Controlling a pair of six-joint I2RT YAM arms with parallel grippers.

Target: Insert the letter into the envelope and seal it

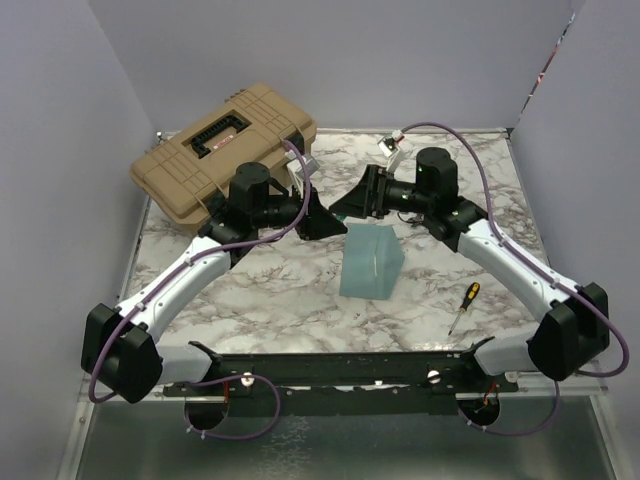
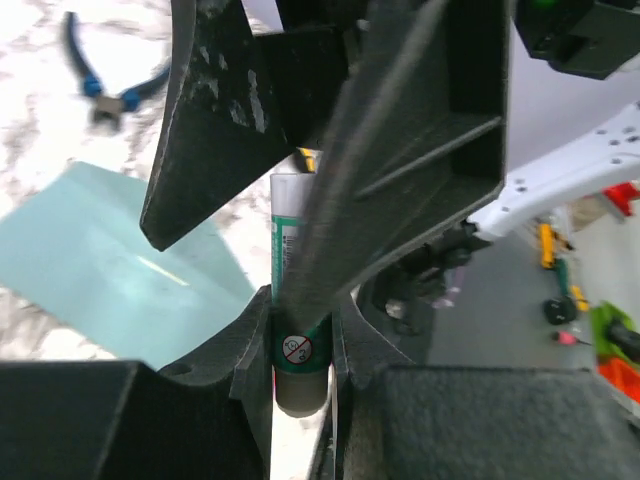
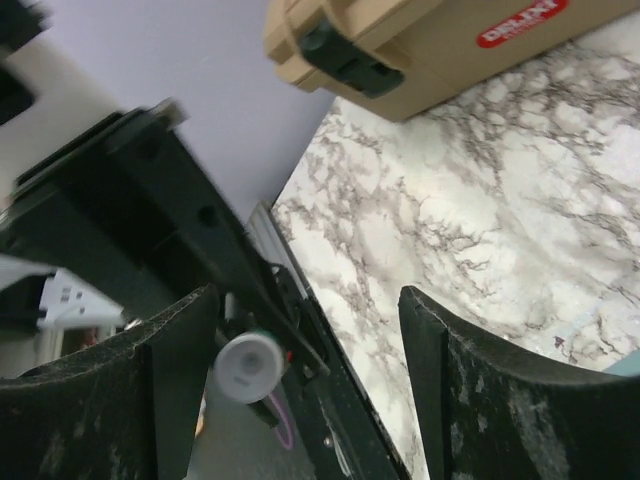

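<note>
Left hand: gripped a green-and-white tube. Right hand: stood wide open, holding nothing. Envelope: lay flat on tabletop, edges uncovered; screwdriver well apart rightward.

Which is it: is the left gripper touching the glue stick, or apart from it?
Touching. The left wrist view shows the glue stick clamped between the left gripper's fingers, with no gap on either side.
</note>
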